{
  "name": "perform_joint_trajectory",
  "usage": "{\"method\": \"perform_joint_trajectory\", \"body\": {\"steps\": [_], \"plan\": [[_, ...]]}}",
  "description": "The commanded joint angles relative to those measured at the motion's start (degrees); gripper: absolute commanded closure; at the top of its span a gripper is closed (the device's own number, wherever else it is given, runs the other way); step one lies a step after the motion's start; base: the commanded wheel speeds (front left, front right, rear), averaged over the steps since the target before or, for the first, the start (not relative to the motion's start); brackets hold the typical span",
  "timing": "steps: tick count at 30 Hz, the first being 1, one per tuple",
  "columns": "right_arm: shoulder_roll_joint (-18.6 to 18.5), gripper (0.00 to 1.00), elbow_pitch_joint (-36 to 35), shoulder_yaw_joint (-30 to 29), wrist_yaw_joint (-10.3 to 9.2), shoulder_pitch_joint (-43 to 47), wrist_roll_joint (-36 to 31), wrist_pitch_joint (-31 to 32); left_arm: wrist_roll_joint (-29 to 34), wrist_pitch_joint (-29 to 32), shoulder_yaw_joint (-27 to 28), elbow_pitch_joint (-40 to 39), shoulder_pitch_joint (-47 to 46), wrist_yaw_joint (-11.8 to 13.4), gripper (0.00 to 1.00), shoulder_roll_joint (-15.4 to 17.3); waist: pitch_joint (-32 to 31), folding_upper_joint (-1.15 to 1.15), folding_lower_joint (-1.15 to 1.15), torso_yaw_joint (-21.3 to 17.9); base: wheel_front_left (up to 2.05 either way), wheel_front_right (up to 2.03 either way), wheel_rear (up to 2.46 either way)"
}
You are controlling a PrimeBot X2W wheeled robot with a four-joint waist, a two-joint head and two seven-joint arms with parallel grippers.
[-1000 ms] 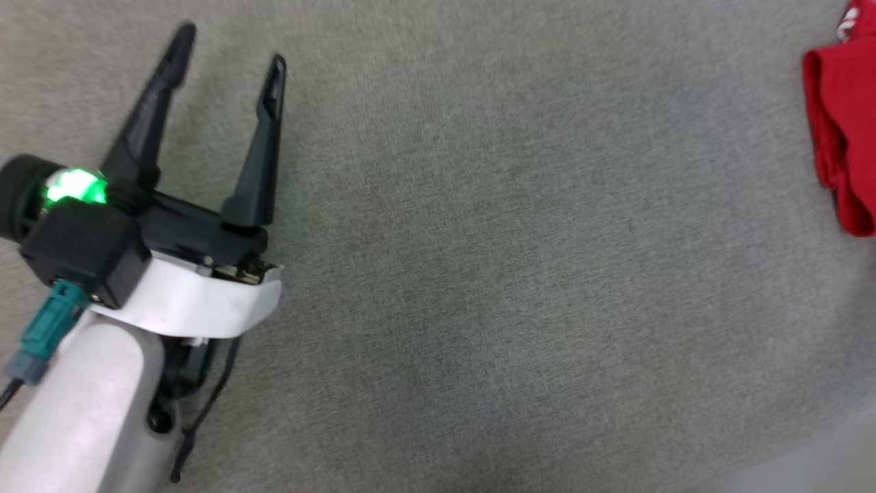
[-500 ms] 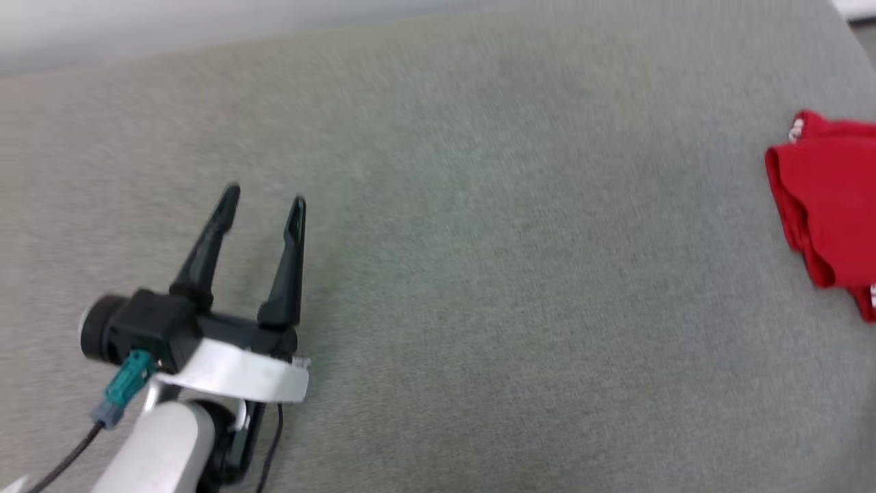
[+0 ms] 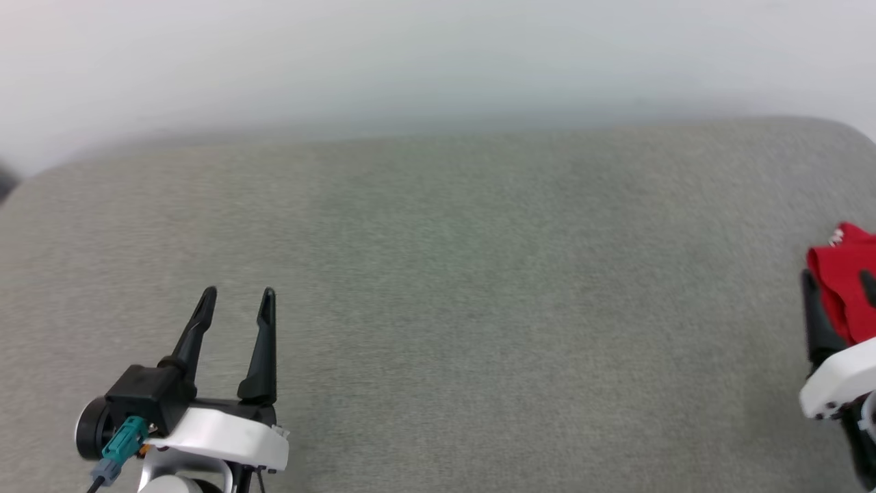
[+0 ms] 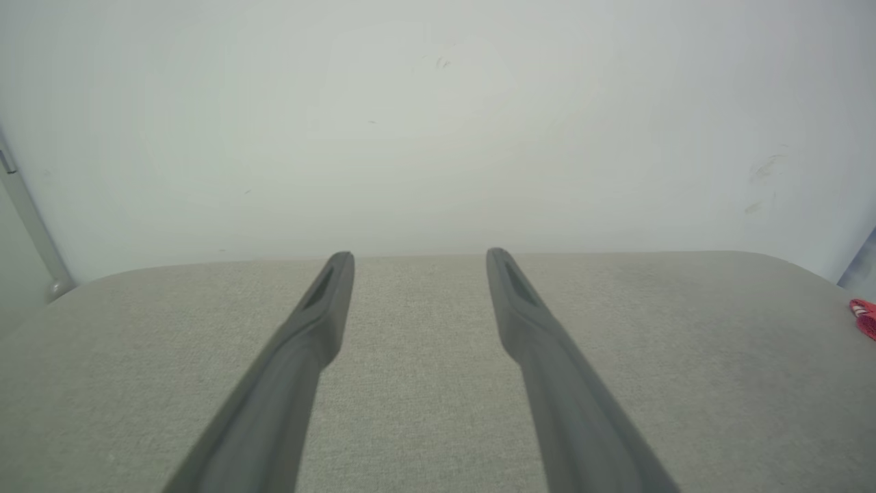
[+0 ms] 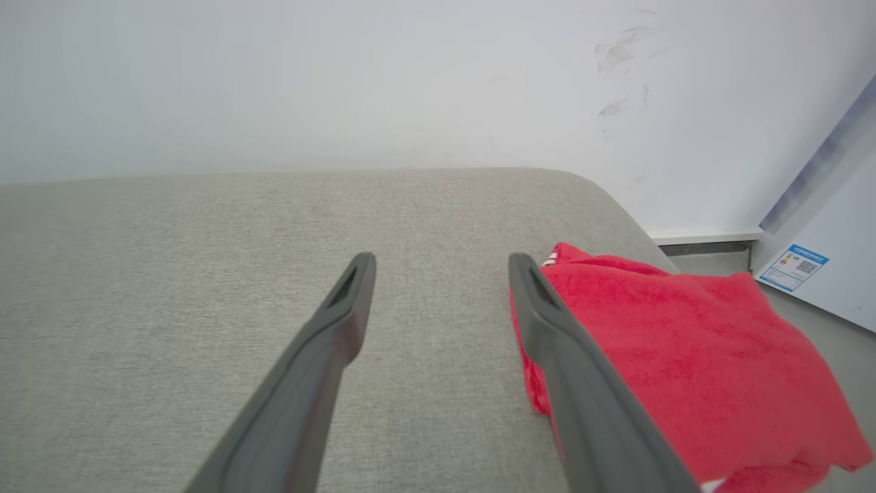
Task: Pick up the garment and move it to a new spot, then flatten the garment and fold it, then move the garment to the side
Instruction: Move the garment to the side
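At the near left of the head view, the left claw (image 3: 238, 294) is held over the grey cloth-covered desk (image 3: 479, 308), its two fingers spread wide with nothing between them. The same wide, empty gap is seen in the left wrist view (image 4: 420, 257), with bare desk (image 4: 424, 383) under it. At the near right edge of the head view, the right claw (image 3: 840, 281) is also spread wide and nothing is gripped.

The garment (image 3: 845, 301) is laid as a folded red bundle at the desk's right end. It is cut off there by the frame. In the right wrist view most of it (image 5: 671, 342) is shown just beside the outer finger of the right claw (image 5: 443, 260), outside the gap. Its long axis is run from the near right to a far corner with striped trim. A small red edge (image 4: 866, 316) is caught far right in the left wrist view.

Beyond the desk, a pale wall (image 5: 342, 82) and a labelled white panel (image 5: 835, 274) are seen.
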Motion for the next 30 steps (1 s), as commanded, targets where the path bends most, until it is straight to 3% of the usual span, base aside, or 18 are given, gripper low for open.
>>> {"method": "perform_joint_trajectory", "body": {"steps": [1,9,16,30], "plan": [[0.79,0.00,-1.95,0.40,-0.05,1.55,-0.26,-0.83,-0.22,-0.13,0.22,0.45,0.93,0.34,0.00,0.08,-2.58,0.00,0.01,2.72,0.00,0.00,0.00],[8.22,0.00,-16.45,2.17,-0.05,10.20,-3.91,-0.74,-0.17,-0.08,0.83,3.11,2.90,0.98,0.00,0.95,-5.58,0.00,0.01,4.13,0.00,0.00,0.00],[11.54,0.00,-27.43,4.26,-0.05,17.02,-5.98,0.98,-0.26,0.25,1.52,4.61,4.51,1.87,0.00,2.17,-6.48,0.00,0.01,3.56,0.00,0.00,0.00],[14.10,0.00,-33.52,3.53,-0.05,22.66,-5.56,3.31,-1.04,0.59,1.18,4.99,6.13,2.06,0.00,2.60,-7.26,0.00,0.01,3.28,0.00,0.00,0.00]]}}
